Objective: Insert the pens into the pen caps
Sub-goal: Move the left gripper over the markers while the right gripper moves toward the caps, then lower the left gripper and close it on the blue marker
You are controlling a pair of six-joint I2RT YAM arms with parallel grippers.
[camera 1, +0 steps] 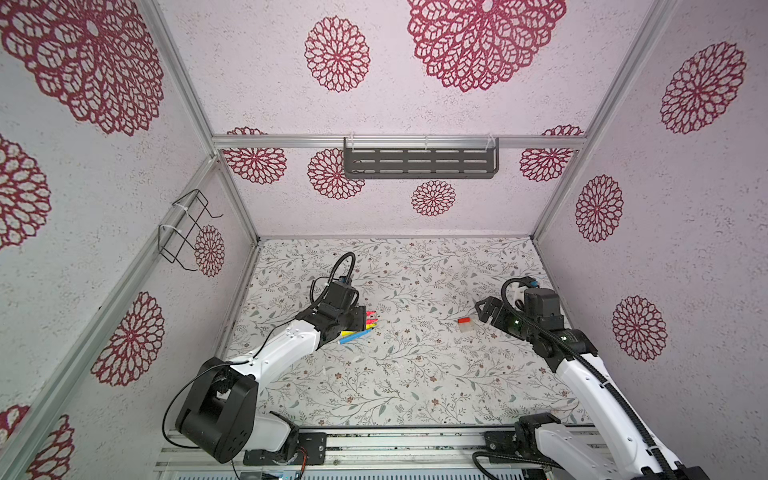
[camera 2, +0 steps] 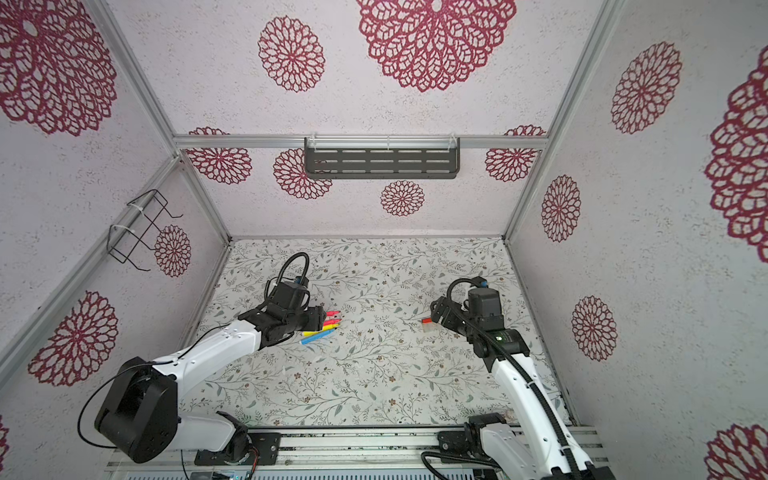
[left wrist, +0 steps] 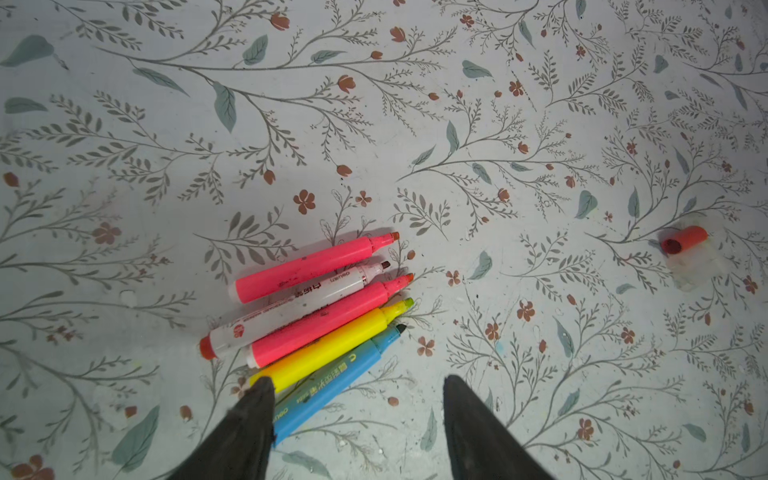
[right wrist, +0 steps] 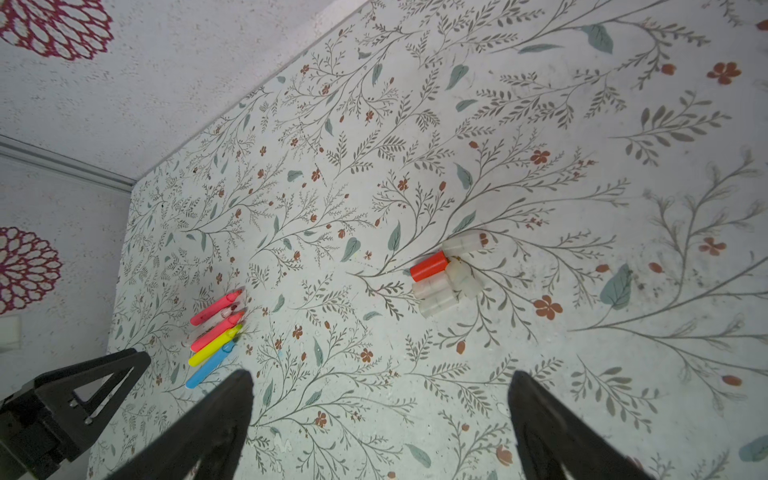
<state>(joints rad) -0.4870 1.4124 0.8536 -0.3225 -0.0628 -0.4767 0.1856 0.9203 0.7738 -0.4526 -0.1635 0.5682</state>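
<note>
On the left half of the floral-patterned table (camera 1: 415, 374), the black left gripper (left wrist: 357, 380) hung low over a row of five slim, uncapped plastic marker pens (left wrist: 320, 316). They lay side by side and touching, with their tips toward the table's right edge. The jaws stood apart and gripped nothing. One fingertip (left wrist: 262, 395) overlapped the butt of the bright yellow pen (left wrist: 332, 343), and the rear of the light blue pen (left wrist: 328, 386) lay between the fingers, close to that same finger. Next in the row came a pink pen (left wrist: 324, 320), a white pen with a red end plug (left wrist: 291, 309) and a second pink pen (left wrist: 311, 266).

Right of the table's middle, well apart from the pens, sat a small cluster of stubby plastic caps. One red-orange cap (right wrist: 430, 266) touched several pale translucent caps (right wrist: 436, 293).

The black right gripper (right wrist: 382, 395) hovered just beside that cluster, on the side toward the table's right edge. Its jaws were spread wide and held nothing.
</note>
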